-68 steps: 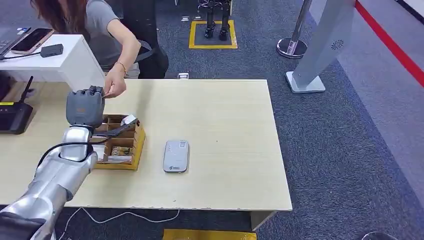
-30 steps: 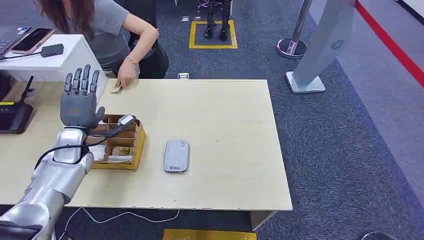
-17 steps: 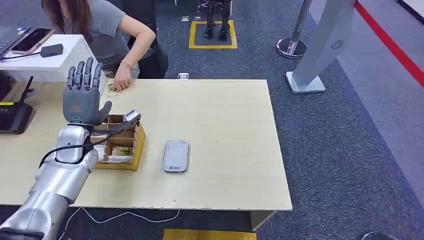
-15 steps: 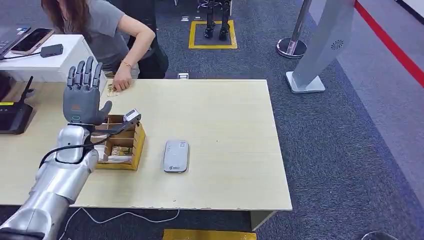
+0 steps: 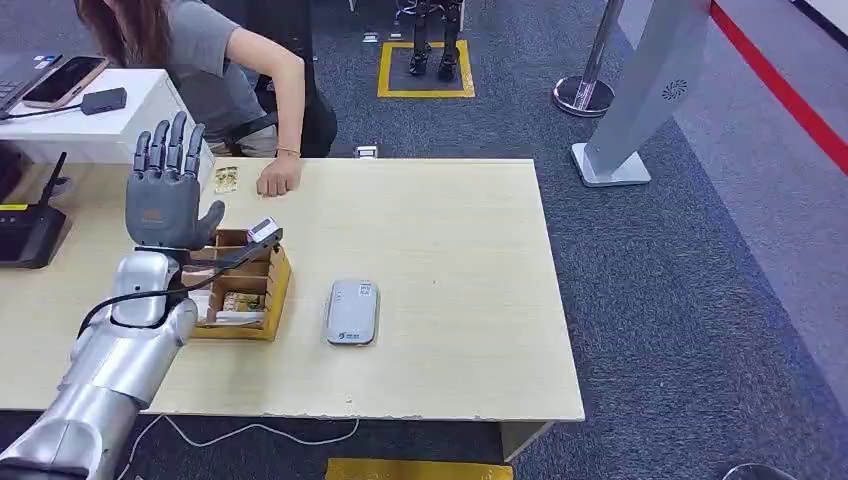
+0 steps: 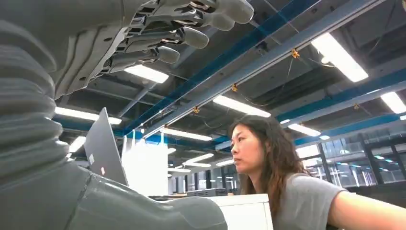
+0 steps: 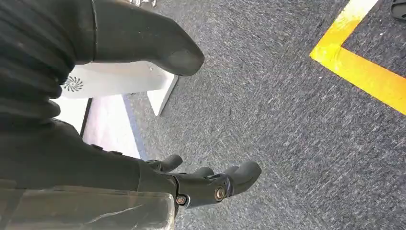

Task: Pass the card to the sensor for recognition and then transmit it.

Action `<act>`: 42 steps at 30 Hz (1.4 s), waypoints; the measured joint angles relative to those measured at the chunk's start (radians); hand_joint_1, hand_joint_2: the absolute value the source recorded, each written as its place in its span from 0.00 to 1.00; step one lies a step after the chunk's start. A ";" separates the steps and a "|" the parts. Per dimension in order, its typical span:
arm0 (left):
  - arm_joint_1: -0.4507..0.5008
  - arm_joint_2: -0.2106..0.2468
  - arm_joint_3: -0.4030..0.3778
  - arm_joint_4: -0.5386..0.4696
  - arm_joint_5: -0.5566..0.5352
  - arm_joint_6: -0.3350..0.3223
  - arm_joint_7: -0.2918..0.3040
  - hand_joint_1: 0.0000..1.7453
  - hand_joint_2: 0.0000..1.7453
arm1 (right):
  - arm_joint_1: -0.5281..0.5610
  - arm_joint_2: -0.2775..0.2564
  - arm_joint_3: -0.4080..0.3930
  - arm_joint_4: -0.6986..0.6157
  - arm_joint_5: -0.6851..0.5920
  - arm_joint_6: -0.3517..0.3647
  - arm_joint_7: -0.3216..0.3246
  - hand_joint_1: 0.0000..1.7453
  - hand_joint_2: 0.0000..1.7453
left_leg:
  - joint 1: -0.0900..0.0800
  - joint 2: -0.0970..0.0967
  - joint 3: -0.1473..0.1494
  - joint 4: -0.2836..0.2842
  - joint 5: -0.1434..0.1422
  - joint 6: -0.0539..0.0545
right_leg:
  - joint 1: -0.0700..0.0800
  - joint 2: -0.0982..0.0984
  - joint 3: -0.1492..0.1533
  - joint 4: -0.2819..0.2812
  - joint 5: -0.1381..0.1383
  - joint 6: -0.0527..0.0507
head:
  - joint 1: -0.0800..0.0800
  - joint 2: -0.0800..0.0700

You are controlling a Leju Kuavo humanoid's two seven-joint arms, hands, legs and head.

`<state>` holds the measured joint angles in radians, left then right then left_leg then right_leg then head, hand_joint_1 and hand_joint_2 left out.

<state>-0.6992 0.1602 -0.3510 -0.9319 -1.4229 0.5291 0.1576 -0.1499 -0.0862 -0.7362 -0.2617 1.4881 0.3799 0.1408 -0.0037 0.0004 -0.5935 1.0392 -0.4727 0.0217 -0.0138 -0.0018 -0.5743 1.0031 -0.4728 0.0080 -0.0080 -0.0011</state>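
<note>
A pale wooden table was seen across the head view, set on dark grey carpet. Behind the table's far left edge a person in a grey top was bent forward, one hand rested loosely curled on the tabletop. A white side desk was placed at far left, with a phone and a small dark box on it. A white standing panel and a chrome post base were noted on the floor at far right, and a yellow floor square beyond the table. The silver left arm was raised from the lower left, and the left hand was held upright above the table with fingers spread and nothing in it; in the left wrist view the fingers were seen extended against the ceiling. The right hand was found hanging over the carpet, fingers loosely apart, nothing held. A black router was placed at the table's left edge. A yellow-sided compartment box was located just beside the left hand, with cards inside. The white sensor was laid flat right of the box, apart from it. The card was laid on the table near the far edge, just beside the person's hand, well apart from the sensor.
</note>
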 joint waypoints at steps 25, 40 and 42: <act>0.000 0.000 0.000 0.000 0.000 0.000 0.000 0.00 1.00 | 0.000 0.000 0.000 0.000 0.000 0.000 0.000 0.00 1.00 | 0.000 0.000 0.000 0.000 0.000 0.000 | 0.000 0.000 0.000 0.000 0.000 0.000 | 0.000 0.000; 0.614 0.061 0.038 -0.786 0.369 0.105 -0.297 0.00 1.00 | 0.066 -0.002 -0.025 0.002 -0.032 0.021 -0.016 0.00 1.00 | -0.003 0.004 0.008 -0.003 -0.012 -0.001 | -0.003 0.004 0.006 -0.001 -0.010 0.001 | -0.001 0.000; 0.624 0.065 0.039 -0.817 0.367 0.105 -0.297 0.00 1.00 | 0.066 -0.002 -0.026 0.002 -0.032 0.021 -0.016 0.00 1.00 | -0.003 0.004 0.008 -0.003 -0.011 -0.001 | -0.003 0.004 0.006 -0.001 -0.010 0.001 | -0.001 0.000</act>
<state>-0.0755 0.2251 -0.3121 -1.7490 -1.0563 0.6336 -0.1392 -0.0836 -0.0877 -0.7622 -0.2602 1.4561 0.4009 0.1247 -0.0067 0.0043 -0.5853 1.0360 -0.4837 0.0212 -0.0170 0.0018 -0.5680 1.0017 -0.4827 0.0092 -0.0088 -0.0011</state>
